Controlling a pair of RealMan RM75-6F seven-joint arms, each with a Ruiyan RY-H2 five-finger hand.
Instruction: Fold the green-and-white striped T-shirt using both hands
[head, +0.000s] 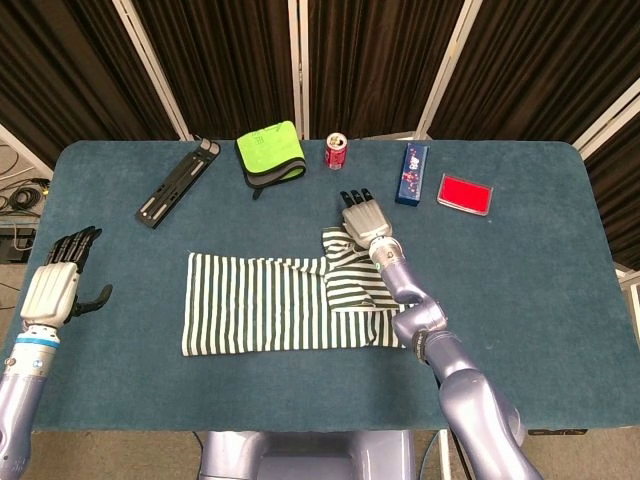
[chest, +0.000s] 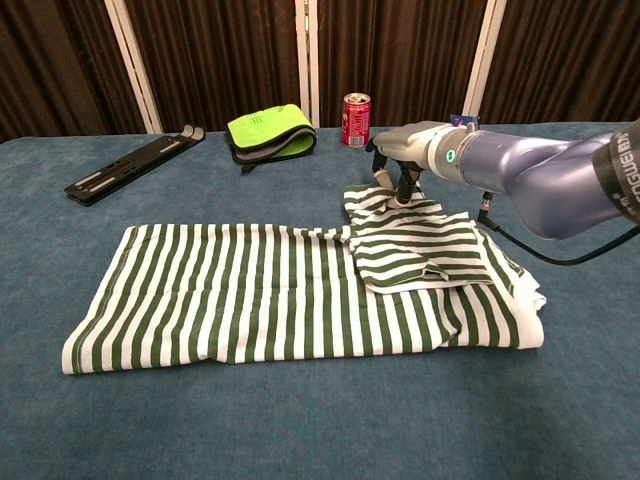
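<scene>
The T-shirt (head: 285, 303) lies spread on the table (head: 540, 290), its sleeve folded over onto the body directly under the right hand (head: 362, 217), whose fingers (chest: 404, 185) touch the sleeve's far edge. Beyond this hand stands a can (head: 336, 151); to its right lie a box (head: 411, 173) and a flat case (head: 465, 193); to its left, a folded cloth (head: 270, 153) and a long tool (head: 178, 182). The left hand (head: 58, 280) hangs well left of the shirt — at the table's edge.

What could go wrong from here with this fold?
1. The right hand touches only the far edge of the folded-in sleeve on the striped T-shirt; a light hold may slip.
2. The red can stands upright just behind that hand and might get knocked.
3. The left hand hovers off the cloth, so the shirt may drag.
</scene>
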